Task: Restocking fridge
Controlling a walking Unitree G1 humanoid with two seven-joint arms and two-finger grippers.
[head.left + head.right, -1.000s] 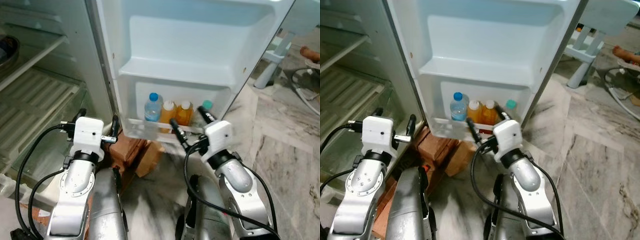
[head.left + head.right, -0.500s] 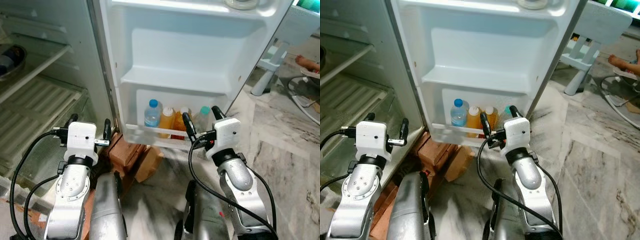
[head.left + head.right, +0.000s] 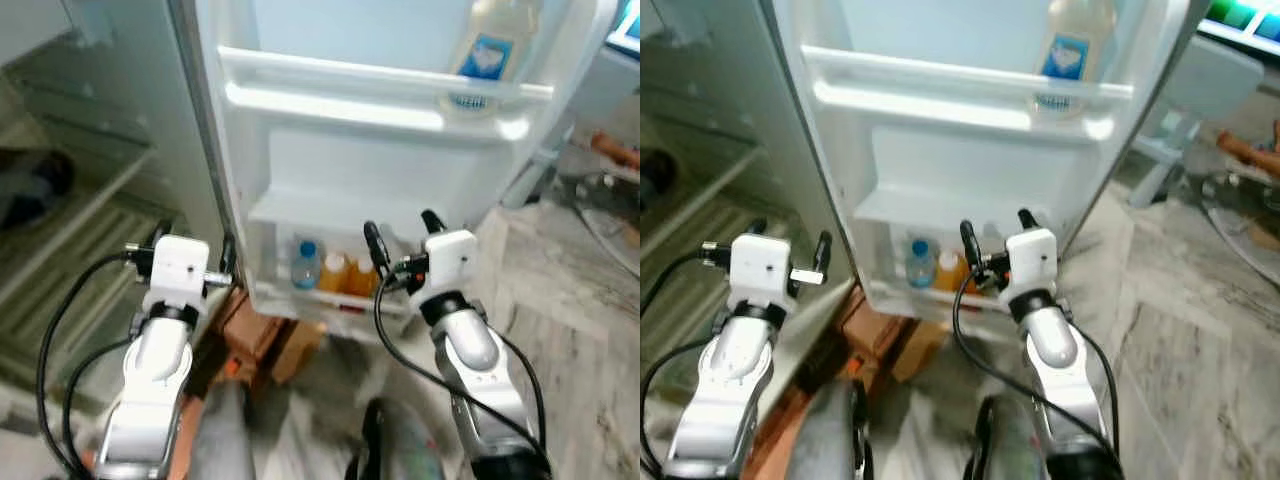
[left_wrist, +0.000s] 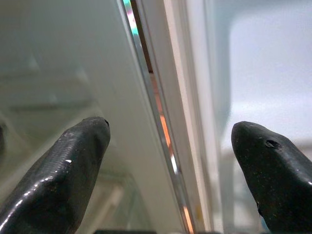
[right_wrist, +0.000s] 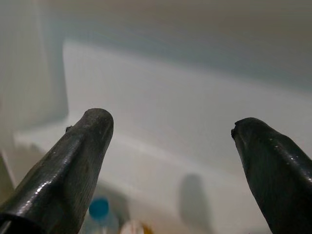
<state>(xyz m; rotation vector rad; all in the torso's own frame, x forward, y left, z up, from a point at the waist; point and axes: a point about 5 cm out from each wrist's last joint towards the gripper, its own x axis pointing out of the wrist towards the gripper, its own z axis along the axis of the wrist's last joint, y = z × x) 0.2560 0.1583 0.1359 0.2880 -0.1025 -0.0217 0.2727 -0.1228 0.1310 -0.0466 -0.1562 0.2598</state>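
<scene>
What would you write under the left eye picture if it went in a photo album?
Both open grippers, left and right, raised before the fridge door, small bottles in its bottom shelf.

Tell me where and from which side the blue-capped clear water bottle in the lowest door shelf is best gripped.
Probably by its neck, just under the cap, coming from above. The blue-capped clear water bottle stands upright behind the white door shelf's front rail, which hides its lower body, and orange juice bottles crowd one side. The open right end effector is nearest.
</scene>
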